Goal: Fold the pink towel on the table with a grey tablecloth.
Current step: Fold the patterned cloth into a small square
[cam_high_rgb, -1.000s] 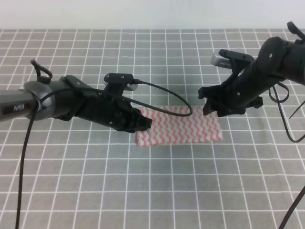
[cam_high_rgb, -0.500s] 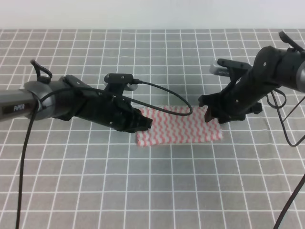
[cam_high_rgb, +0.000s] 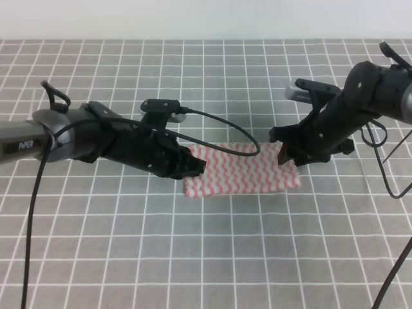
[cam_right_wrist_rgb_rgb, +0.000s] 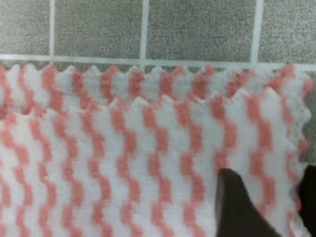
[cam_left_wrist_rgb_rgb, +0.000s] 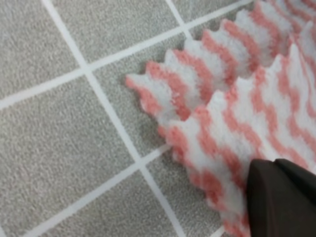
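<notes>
A plain white wall (cam_high_rgb: pixel 206 18) runs along the far edge at the top of the high view. The light is even and soft, casting only faint shadows. No window, floor or other furniture shows.

The left tool (cam_high_rgb: pixel 196 166) covers the towel's (cam_high_rgb: pixel 244 170) left end in the high view, and the right tool (cam_high_rgb: pixel 288 153) covers its far right corner. Each wrist view cuts the towel off at the frame edge and the left one shows only one dark fingertip (cam_left_wrist_rgb_rgb: pixel 281 197) (so its jaw spacing is unreadable). The counter (cam_high_rgb: pixel 206 257) runs past every frame edge except the top of the high view.
</notes>
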`<state>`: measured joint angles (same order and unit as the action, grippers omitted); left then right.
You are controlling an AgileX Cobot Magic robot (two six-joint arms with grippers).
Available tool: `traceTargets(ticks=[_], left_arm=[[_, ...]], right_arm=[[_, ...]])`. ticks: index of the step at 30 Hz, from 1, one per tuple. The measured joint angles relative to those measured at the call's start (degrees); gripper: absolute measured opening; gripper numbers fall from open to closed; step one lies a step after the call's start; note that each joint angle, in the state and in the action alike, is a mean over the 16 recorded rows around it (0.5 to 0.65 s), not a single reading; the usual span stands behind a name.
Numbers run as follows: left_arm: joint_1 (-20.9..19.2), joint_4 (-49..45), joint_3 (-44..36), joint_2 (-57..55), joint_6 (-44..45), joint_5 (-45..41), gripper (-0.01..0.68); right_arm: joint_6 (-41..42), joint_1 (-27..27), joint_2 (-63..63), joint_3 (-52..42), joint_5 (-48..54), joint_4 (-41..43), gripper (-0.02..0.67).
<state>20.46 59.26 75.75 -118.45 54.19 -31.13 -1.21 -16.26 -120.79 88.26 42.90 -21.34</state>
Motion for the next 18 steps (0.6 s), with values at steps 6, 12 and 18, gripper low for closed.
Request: traceTargets(ticks=[6, 12, 18], left_arm=[[0.0, 0.0, 0.0, 0.0, 0.1, 0.0, 0.0], [0.0, -0.1, 0.0, 0.0, 0.2, 0.1, 0.0], [0.0, -0.1, 0.0, 0.0, 0.2, 0.1, 0.0]], right_arm=[[0.1, 0.0, 0.0, 0.0, 0.6, -0.3, 0.022], [0.1, 0.1, -0.1, 0.0, 1.0, -0.5, 0.016], [0.1, 0.0, -0.2, 0.9, 2.1, -0.8, 0.008]])
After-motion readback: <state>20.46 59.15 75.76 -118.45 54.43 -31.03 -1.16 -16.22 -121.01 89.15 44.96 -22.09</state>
